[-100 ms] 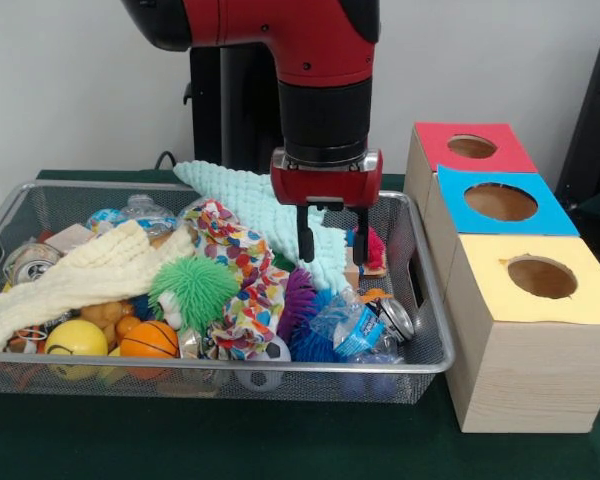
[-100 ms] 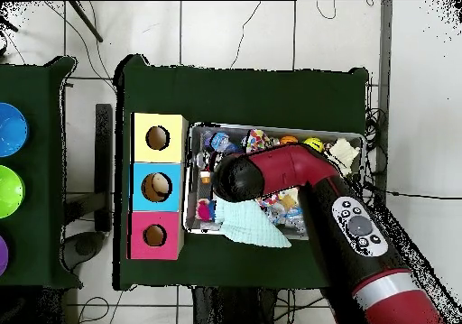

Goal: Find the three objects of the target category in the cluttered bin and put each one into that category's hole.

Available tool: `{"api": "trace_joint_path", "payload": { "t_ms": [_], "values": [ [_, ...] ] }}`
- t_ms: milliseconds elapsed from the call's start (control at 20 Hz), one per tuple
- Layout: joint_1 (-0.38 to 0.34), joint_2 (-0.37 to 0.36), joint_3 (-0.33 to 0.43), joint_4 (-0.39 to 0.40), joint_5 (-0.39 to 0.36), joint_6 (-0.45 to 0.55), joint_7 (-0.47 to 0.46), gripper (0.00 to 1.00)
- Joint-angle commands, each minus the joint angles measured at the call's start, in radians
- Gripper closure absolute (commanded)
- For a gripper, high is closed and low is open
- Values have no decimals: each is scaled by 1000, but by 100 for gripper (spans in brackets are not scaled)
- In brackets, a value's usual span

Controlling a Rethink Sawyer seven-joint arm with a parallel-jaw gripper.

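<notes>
The red and black gripper [image 1: 319,233] hangs in the upper middle of the front view, over the right half of the silver wire-mesh bin [image 1: 432,355], its two short black fingers [image 1: 305,235] pointing straight down and standing apart with only air between them, so it holds nothing. That pose reads as a hover before a pick: it sits directly above the mint-green knitted cloth [image 1: 242,197], which lies draped over the bin's far rim. The cloth's long axis runs diagonally, from the upper left near the rim down toward the lower right by the fingers. Which category is wanted cannot be told from the scene; the cloth is only the likeliest target by position. Below and right of the gripper lies a crushed clear plastic bottle with a blue label [image 1: 347,327]. At the right of the frame stand three pale wooden boxes, each with a round hole on top: the red-topped box [image 1: 500,152] farthest up, the blue-topped box [image 1: 545,214] in the middle, the yellow-topped box [image 1: 592,298] lowest. All rest on the dark green worktop [image 1: 280,440].
</notes>
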Motion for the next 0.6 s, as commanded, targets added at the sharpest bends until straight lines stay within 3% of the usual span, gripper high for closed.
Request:
{"api": "trace_joint_path", "payload": {
  "t_ms": [50, 400, 600],
  "values": [
    [-9, 53, 45, -11, -69, 26, -231, 0],
    [-6, 94, 70, -100, -58, 96, -295, 0],
    [-14, 94, 73, -90, -66, 83, -301, 0]
  ]
}}
